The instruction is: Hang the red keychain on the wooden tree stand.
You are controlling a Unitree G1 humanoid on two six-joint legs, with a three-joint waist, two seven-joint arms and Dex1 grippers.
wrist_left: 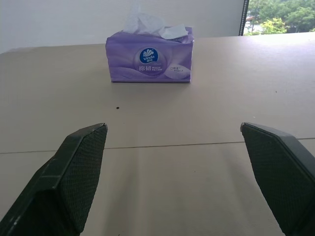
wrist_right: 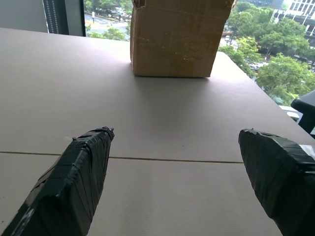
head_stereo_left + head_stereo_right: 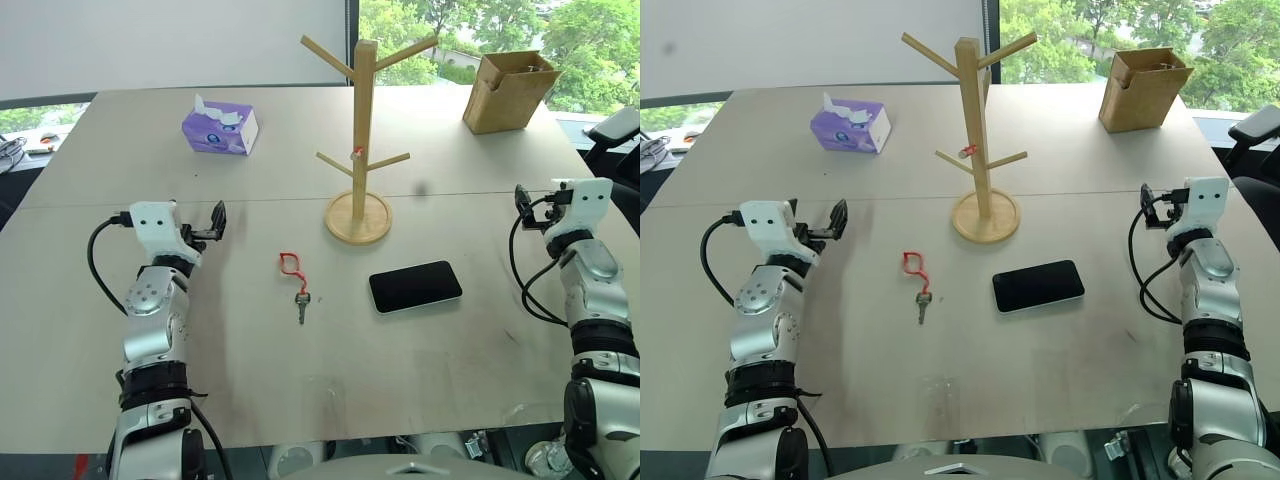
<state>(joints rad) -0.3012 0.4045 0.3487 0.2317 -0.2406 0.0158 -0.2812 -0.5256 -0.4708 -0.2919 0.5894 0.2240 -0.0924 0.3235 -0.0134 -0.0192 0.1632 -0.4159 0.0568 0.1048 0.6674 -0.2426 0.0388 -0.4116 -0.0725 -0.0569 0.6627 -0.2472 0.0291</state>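
Jaws on both my arms stand wide with nothing between them. From the head camera I see the left gripper (image 3: 213,222) hovering over the table (image 3: 110,300) on my left, and the right gripper (image 3: 524,203) out near the table's right edge. Between them, the red keychain (image 3: 291,265) lies flat on the table, its grey key (image 3: 302,305) pointing toward me. It sits apart from the wooden tree stand (image 3: 360,140), which rises upright just behind it and a little to the right, pegs bare. A black phone (image 3: 415,286) lies right of the keychain, in front of the stand's round base. A purple tissue box (image 3: 220,129) sits far back left, a brown cardboard box (image 3: 505,92) far back right.

On the left wrist camera, my two fingers (image 1: 74,184) frame the tissue box (image 1: 149,58) straight ahead across bare table.

On the right wrist camera, the fingers (image 2: 78,177) frame the cardboard box (image 2: 174,39) standing at the far edge.
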